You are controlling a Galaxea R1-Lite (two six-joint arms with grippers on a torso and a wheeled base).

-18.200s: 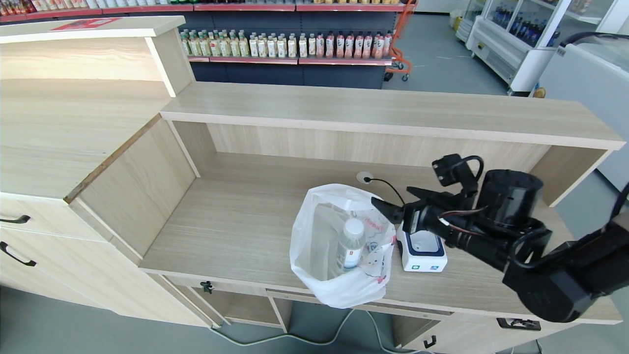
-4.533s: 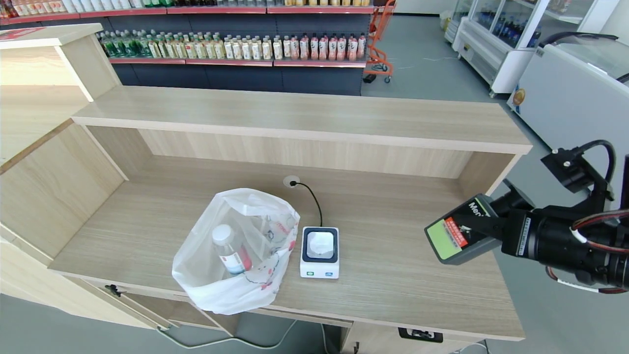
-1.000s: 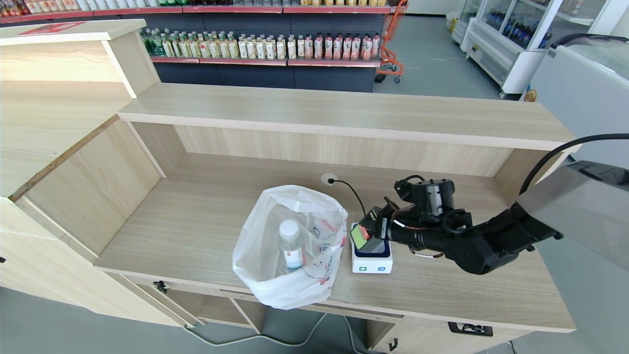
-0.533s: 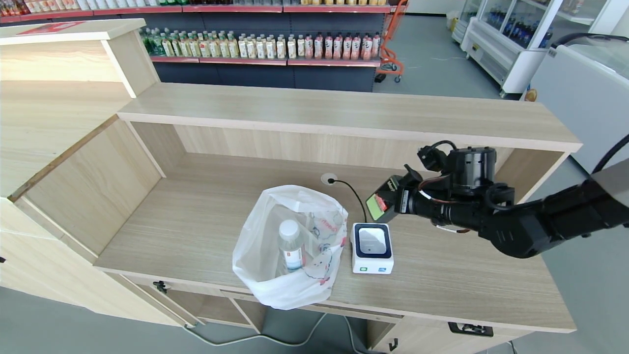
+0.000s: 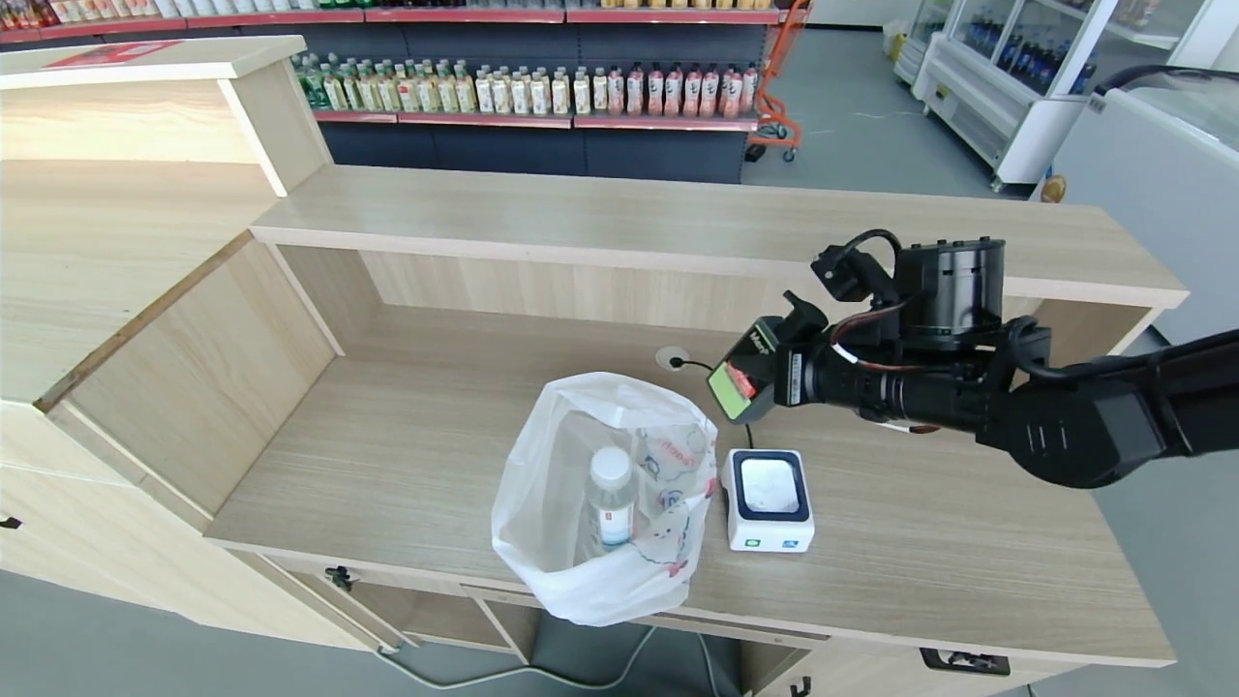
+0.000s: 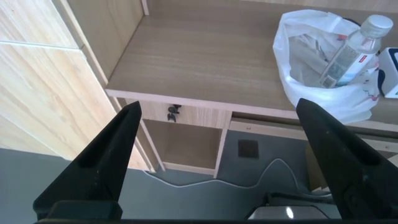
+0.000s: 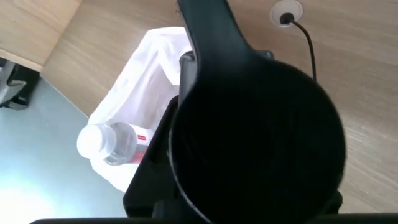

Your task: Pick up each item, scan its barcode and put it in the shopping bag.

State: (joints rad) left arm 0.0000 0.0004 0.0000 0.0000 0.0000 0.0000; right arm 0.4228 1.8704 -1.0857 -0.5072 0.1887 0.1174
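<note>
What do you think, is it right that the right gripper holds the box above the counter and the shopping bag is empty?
No: the shopping bag holds a bottle, as the head view shows. The right gripper does hold the box above the counter.

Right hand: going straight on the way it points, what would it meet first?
Probably the shopping bag's raised rim, just ahead of the box that the right hand grips; depth is unclear, so it might pass above it toward the counter's side panel.
</note>
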